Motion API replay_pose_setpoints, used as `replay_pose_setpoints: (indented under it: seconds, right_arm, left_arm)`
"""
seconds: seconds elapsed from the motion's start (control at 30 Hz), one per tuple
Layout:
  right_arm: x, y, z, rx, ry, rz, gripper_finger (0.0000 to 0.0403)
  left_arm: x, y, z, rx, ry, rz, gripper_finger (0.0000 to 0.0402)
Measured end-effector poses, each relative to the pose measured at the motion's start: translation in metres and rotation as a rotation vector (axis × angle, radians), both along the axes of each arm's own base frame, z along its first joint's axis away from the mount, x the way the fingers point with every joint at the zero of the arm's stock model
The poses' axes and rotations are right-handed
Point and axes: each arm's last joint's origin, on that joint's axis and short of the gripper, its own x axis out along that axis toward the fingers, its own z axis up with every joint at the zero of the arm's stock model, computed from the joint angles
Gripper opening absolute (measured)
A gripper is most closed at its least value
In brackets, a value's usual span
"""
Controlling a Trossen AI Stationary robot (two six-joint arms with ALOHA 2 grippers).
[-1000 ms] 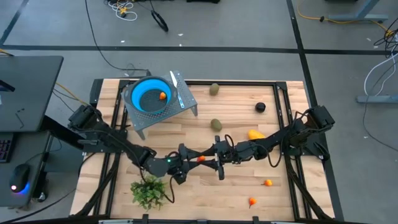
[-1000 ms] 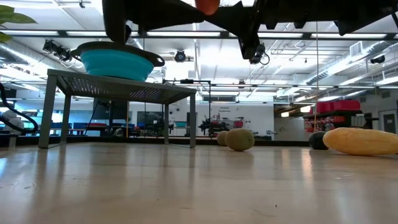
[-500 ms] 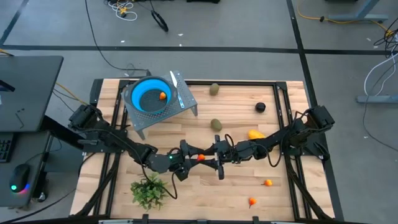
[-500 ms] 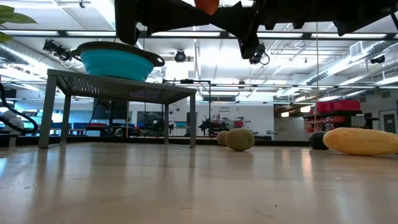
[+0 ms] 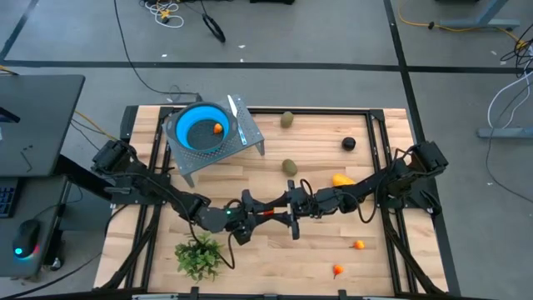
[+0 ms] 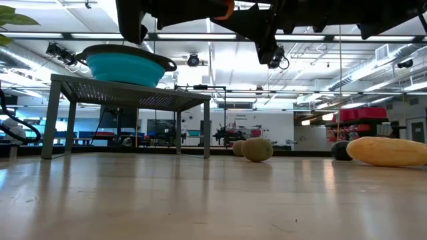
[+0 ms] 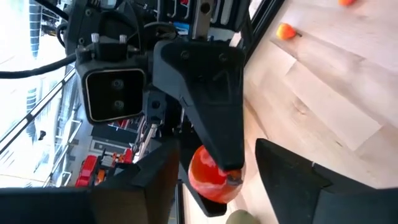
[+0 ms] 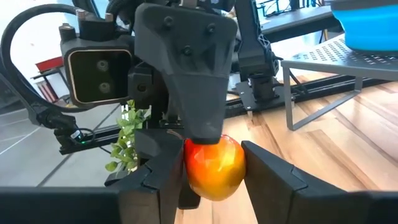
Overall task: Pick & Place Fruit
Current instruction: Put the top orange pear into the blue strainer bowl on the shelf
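Closing in since a moment ago, my left gripper [image 5: 250, 211] has brought its fingers [image 8: 205, 118] from wide apart to partly closed around the orange-red fruit [image 8: 214, 167], and only my right claw now pinches that same piece in the air above mid-table. My right gripper [image 5: 285, 217] holds it from the other side, its fingers [image 8: 155, 180] partly open around the ball, as a second ago. In the low view the fruit [image 6: 227, 8] shows only as a sliver at the frame's upper edge, smaller than before. Around me on the wooden table [image 5: 316, 258]: an olive oval [image 5: 290, 167] just beyond my wrists, another [image 5: 286, 119] near the far edge, the dark ball [image 5: 348, 143], the yellow-orange piece [image 5: 342, 179] beside my right forearm, and two tiny orange ones [image 5: 358, 245] [image 5: 337, 270] toward the near edge. One orange fruit [image 5: 218, 128] lies in the blue bowl [image 5: 185, 132] on the metal stand [image 5: 250, 137]. A leafy sprig [image 5: 198, 254] sits just beside my left wrist.
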Motion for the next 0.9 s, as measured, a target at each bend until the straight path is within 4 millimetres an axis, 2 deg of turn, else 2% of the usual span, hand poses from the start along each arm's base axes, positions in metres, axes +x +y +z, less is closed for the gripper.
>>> replay_pose_setpoints:
  seconds: [0.33,0.9]
  right_arm:
    - [0.0001,-0.0009,-0.0019,-0.006,0.019,-0.010,0.0163]
    - [0.0002,-0.0008,-0.0010,-0.003,0.010,-0.008,0.0163]
  left_arm:
    - [0.0001,-0.0005,-0.0002,-0.007,0.003,-0.019,0.0190]
    - [-0.0004,0.0000,-0.0020,0.006,0.025,-0.015,0.0185]
